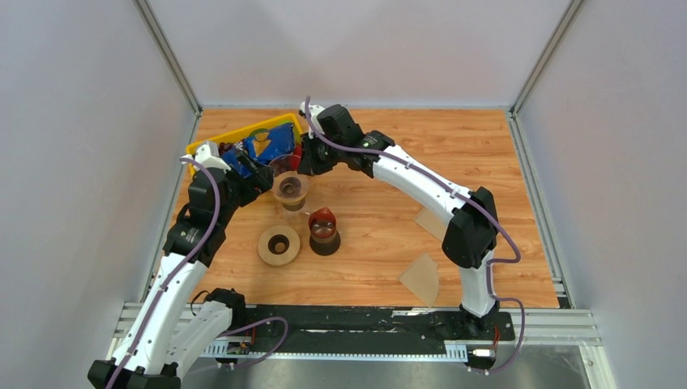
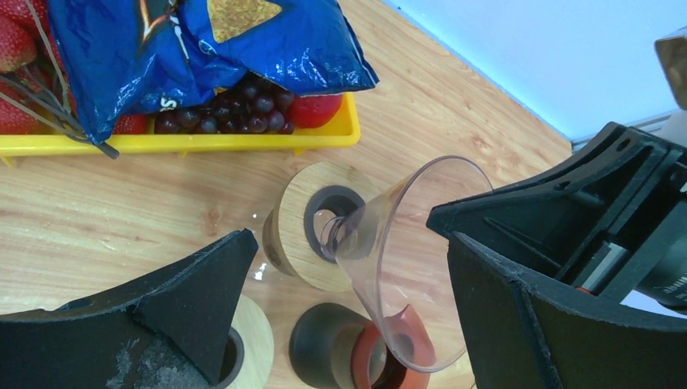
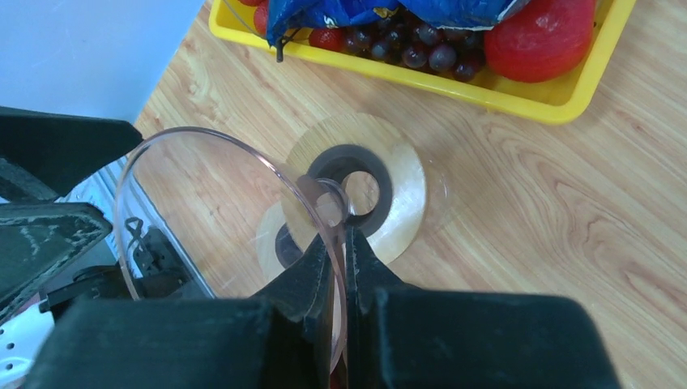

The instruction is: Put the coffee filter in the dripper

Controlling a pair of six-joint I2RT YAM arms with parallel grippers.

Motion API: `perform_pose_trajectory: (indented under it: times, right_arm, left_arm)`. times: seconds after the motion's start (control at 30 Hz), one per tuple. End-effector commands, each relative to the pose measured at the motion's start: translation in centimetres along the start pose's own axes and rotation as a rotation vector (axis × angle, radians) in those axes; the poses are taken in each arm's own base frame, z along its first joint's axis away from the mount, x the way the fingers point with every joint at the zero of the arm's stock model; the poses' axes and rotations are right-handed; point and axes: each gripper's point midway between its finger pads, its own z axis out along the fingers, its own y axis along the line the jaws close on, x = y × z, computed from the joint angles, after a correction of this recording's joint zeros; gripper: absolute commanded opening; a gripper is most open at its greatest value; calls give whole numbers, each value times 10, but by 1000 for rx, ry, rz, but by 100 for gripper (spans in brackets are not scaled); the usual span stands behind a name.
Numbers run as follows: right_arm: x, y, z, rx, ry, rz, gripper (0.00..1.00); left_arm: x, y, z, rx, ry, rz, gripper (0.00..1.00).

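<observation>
The dripper (image 1: pixel 289 188) is a clear cone (image 2: pixel 405 259) tilted over, its narrow end at the hole of its wooden collar (image 2: pixel 296 203). My right gripper (image 3: pixel 346 235) is shut on the cone's thin wall (image 3: pixel 211 211) at the wide rim. My left gripper (image 2: pixel 348 243) stands open, one finger (image 2: pixel 202 300) on each side of the cone, with a gap showing. A tan, fan-shaped coffee filter (image 1: pixel 421 278) lies flat on the table at the front right, far from both grippers. A second filter (image 1: pixel 429 220) shows partly beside the right arm.
A yellow tray (image 1: pixel 212 140) with a blue snack bag, grapes and red fruit stands just behind the dripper. A larger tan ring disc (image 1: pixel 278 245) and a red-brown piece on a black base (image 1: pixel 324 231) stand in front of it. White walls enclose the table.
</observation>
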Motion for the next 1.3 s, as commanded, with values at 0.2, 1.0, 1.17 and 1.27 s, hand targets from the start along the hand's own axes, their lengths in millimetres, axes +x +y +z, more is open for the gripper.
perform_pose_trajectory:
  times: [0.2, 1.0, 1.17, 1.27]
  right_arm:
    - [12, -10, -9, 13, 12, 11, 4]
    - [29, -13, -2, 6, 65, 22, 4]
    - [9, -12, -7, 30, 9, -9, 4]
    - [-9, -1, -11, 0, -29, -23, 4]
  left_arm:
    - [5, 13, 7, -57, 19, 77, 100]
    - [28, 3, 41, -21, 145, 109, 100]
    - [24, -3, 43, -10, 142, 112, 100]
    - [17, -8, 42, 2, 126, 111, 100]
